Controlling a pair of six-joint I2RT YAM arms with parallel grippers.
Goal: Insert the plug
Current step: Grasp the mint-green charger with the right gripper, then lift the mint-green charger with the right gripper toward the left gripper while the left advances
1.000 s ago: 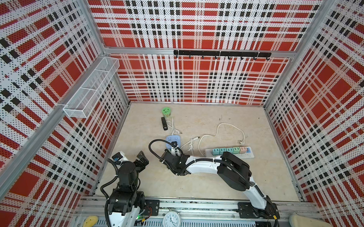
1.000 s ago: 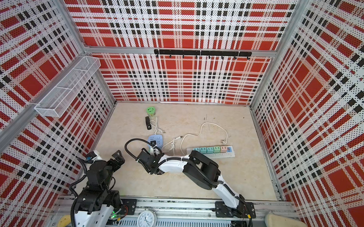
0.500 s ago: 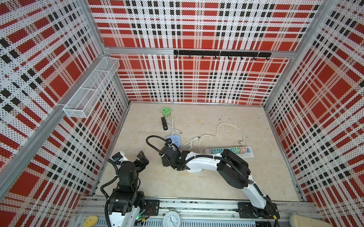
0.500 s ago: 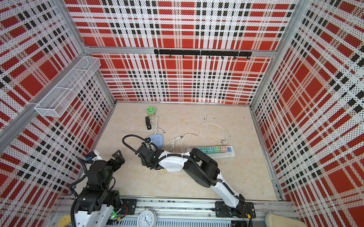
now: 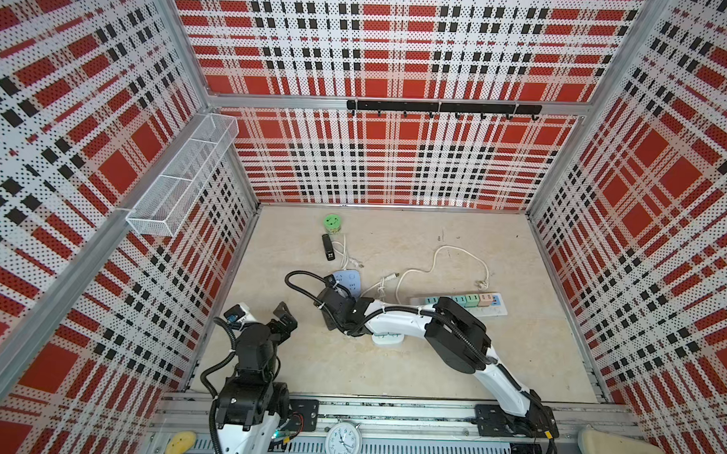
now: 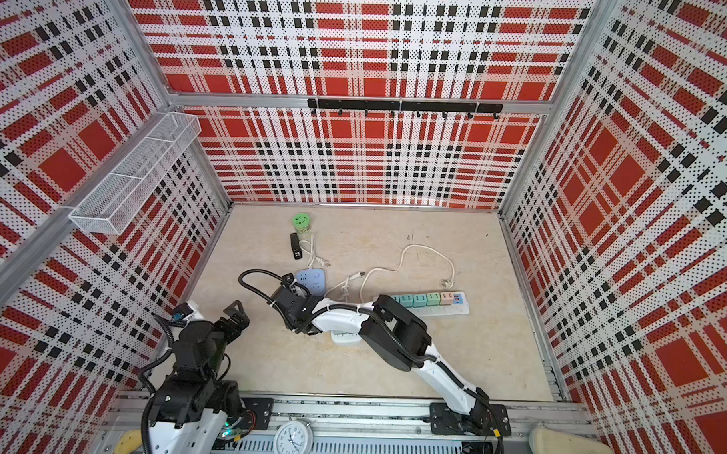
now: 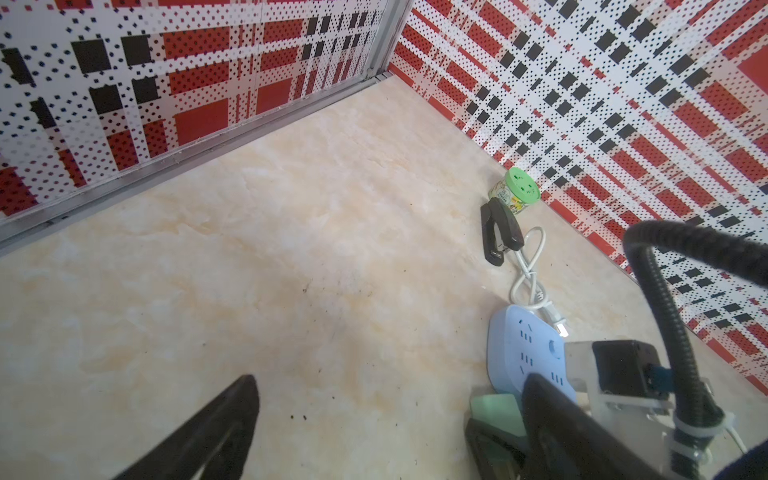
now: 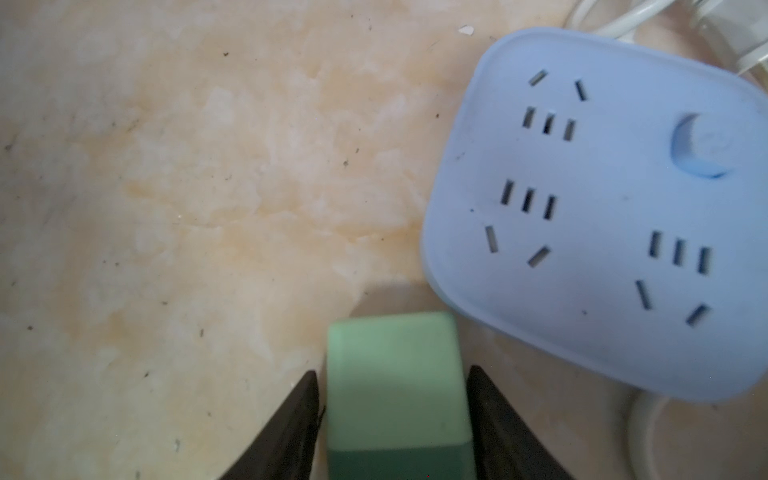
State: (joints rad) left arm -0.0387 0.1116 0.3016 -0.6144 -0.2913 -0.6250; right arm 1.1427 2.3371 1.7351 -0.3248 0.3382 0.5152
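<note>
- The right hand (image 8: 394, 376) has its two dark fingers (image 8: 286, 432) set narrow, one on each side of the green plug (image 8: 397, 399).
- Both fingers lie right against the plug's flanks. The blur does not show whether they press it.
- The plug sits between the fingers, and its pale end sticks out past the fingertips.
- That end lies just beside the edge of the blue socket block (image 8: 602, 208), short of the slots. I cannot tell whether the two touch.
- In both top views the right arm reaches across the middle to the blue socket block, and the hand hides the plug.
- The block lies flat on the tabletop (image 8: 166, 208), with white cable behind it.
- The left hand (image 7: 390, 432) is spread wide and holds nothing, well apart from the plug.
</note>
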